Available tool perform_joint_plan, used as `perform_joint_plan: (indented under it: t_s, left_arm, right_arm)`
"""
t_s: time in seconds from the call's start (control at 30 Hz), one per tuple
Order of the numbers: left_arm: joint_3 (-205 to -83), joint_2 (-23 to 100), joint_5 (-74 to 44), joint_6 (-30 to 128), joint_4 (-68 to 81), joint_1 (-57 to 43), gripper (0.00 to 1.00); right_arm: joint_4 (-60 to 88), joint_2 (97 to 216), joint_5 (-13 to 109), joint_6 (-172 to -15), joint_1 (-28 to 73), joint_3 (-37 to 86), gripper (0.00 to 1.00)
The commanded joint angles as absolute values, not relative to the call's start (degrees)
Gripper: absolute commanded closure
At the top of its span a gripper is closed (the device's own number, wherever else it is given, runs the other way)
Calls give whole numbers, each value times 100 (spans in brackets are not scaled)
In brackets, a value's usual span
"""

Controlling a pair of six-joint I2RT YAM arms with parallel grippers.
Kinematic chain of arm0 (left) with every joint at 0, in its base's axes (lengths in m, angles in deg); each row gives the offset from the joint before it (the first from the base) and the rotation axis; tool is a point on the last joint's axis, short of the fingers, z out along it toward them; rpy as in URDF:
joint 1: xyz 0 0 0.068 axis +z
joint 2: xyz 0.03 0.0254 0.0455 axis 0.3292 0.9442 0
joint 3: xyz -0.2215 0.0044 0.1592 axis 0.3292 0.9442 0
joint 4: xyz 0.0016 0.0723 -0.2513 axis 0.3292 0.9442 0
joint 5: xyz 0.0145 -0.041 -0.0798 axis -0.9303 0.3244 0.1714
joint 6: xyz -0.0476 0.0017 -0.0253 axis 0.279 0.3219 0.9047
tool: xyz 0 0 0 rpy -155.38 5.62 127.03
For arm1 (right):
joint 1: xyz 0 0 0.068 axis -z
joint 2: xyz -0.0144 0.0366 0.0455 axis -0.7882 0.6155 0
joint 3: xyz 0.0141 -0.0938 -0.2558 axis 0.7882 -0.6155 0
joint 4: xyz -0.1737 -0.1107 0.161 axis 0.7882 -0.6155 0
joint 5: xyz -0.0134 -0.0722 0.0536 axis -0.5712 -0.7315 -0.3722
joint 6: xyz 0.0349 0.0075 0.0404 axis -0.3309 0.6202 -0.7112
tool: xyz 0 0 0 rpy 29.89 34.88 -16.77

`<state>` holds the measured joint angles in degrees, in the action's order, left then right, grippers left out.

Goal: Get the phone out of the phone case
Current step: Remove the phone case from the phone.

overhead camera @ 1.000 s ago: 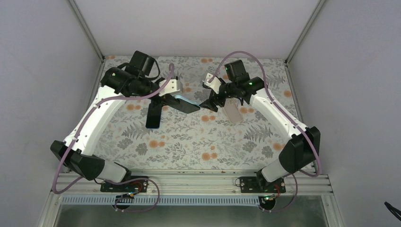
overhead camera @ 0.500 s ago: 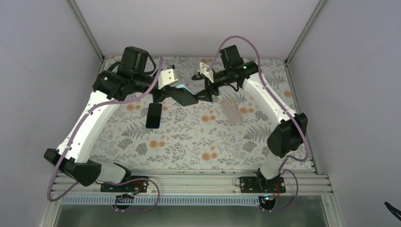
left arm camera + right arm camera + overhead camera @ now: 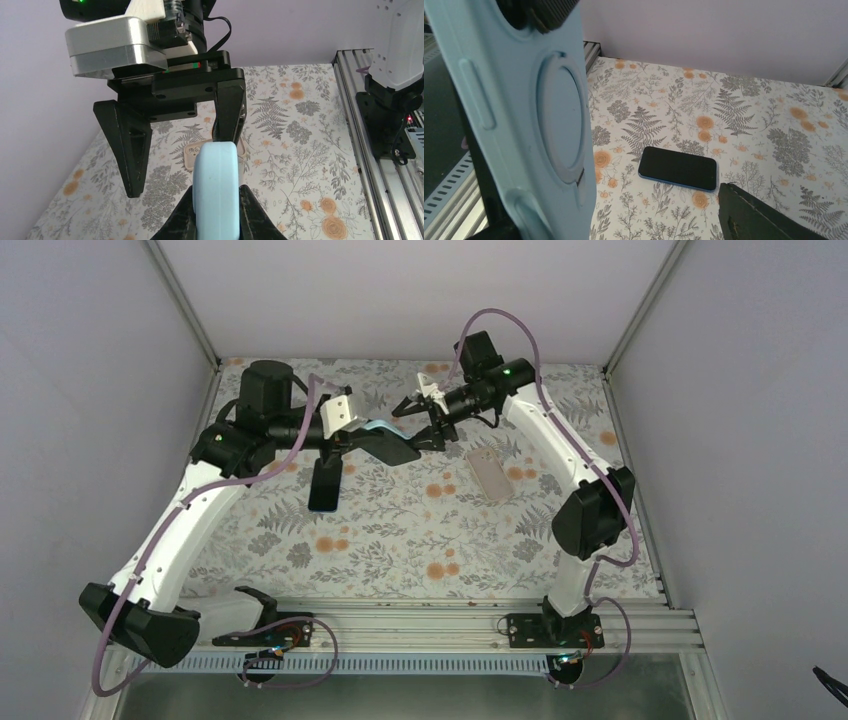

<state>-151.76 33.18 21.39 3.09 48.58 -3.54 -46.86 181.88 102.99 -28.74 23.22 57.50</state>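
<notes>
Left tool (image 3: 216, 220) clamps phone case (image 3: 216, 175); right tool (image 3: 177, 165) spread beside tip.

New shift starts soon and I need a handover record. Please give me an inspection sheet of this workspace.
Surface: floral-print table, nothing spilled seen.
Job's things: light blue phone case held off the table; whether a phone is inside, cannot tell.
Clutter: dark phone and beige phone-sized item lying flat, apart.
Claws: left claw shut on the case; right claw open, facing it.
Cables: purple cables loop along both arms, no snag seen.
Surroundings: plain walls, aluminium rail at the near edge.
</notes>
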Motion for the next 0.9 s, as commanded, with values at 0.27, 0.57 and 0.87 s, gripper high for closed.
perform_joint_plan:
  t_s: [0.27, 0.57, 0.87]
  left_arm:
    - [-14454, 3854, -1506, -38, -46, 162, 98]
    - [-14595, 4259, -1788, 351, -728, 185, 98]
    - [-14483, 4453, -1808, 429, -1015, 197, 98]
  right_arm:
    - [-5761, 17725, 12536, -3495, 163, 5676, 26]
    - [-5771, 17790, 12625, -3515, -588, 5716, 26]
    - [-5718, 17692, 12655, -3571, -1062, 5960, 41]
